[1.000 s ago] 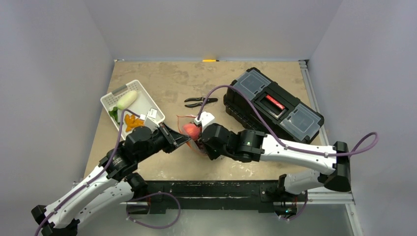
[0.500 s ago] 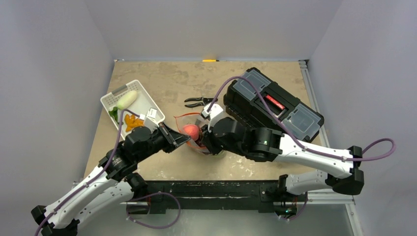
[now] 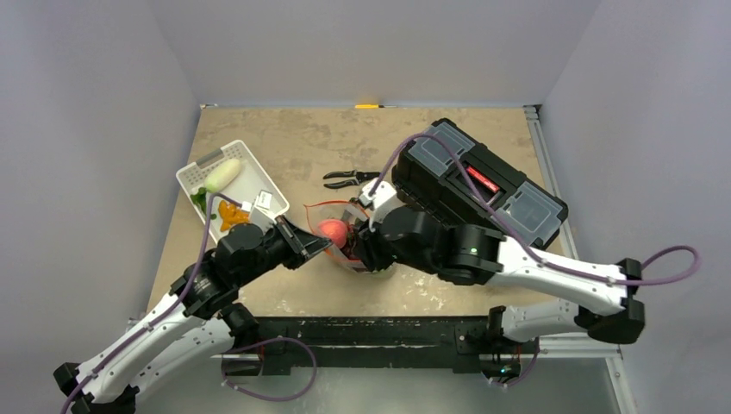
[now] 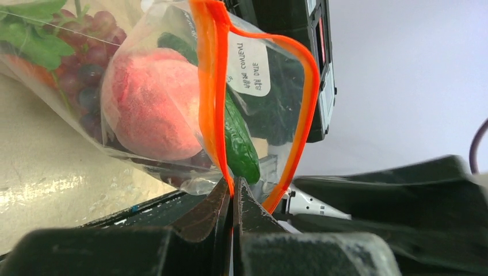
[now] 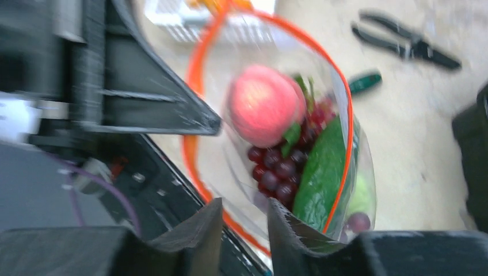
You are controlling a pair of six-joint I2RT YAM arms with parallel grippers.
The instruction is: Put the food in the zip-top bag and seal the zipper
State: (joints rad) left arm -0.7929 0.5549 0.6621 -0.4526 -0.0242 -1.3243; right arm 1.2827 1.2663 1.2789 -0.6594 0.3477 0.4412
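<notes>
The bag (image 4: 247, 66) is held open by its zipper (image 4: 212, 98), clenched in the left hand (image 4: 232, 201); peach (image 5: 263, 104) inside. The right hand (image 5: 244, 224) stands parted, empty. Spillage is risked if the zipper slips free.

Writing on the bag (image 4: 190, 183)
Its white label (image 4: 248, 64), seen turned sideways, carries small print that reads roughly "CONTENT" and "DATE".

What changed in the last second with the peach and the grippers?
The right gripper opened, the peach staying in the bag, and the right arm rose. The left gripper stayed shut on the zipper; basket and pliers did not move.
</notes>
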